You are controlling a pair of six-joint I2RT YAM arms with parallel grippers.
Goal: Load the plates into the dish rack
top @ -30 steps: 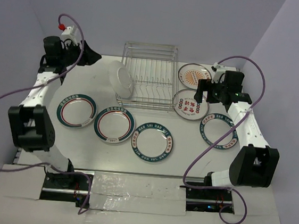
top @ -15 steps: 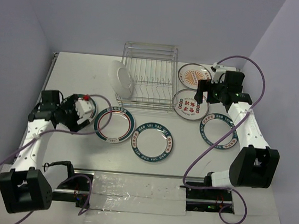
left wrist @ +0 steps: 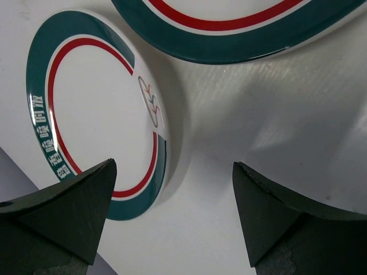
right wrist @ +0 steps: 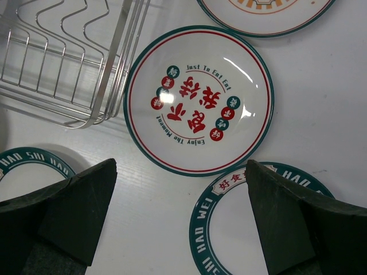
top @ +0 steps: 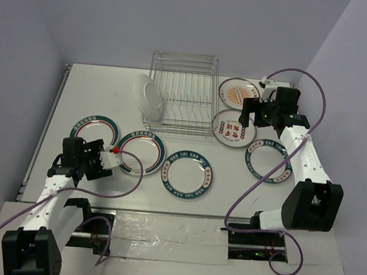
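The white counter (top: 229, 201) carries the silver wire dish rack (top: 182, 88) at the upper centre. One plain white plate (top: 149, 98) leans upright at the rack's left end. The other six plates lie flat around it.

To the right of the rack are an orange-patterned plate (top: 239, 91) and, below it, a red-character plate (right wrist: 198, 100). A teal-rimmed plate (top: 268, 161) lies lower right. Below the rack is a lettered plate (top: 185, 175), and left of that a red-ringed plate (top: 140, 153). A far-left plate (top: 94, 130) ends the row.

A purple cable (top: 130, 174) from your left arm (top: 53, 186) loops over the lower edge of the red-ringed plate.

Your left arm lies low at the lower left, with its wrist pointing right, close to the two left-hand plates. The left fingers (left wrist: 63, 212) are spread wide and grasp nothing. Between them you see bare counter and the edge of a red-ringed plate.

Your right arm (top: 303, 156) reaches up the right side, with its wrist above the red-character plate. The right fingers (right wrist: 63, 212) are also released and wide apart, well above that plate.

The red-character plate reads "Just To Eat Eat" and "Enjoy The Moment" around red Chinese characters. The lettered plate reads "HAO SHI HAO WEI". The Chinese lettering on the other rims is too small to read.
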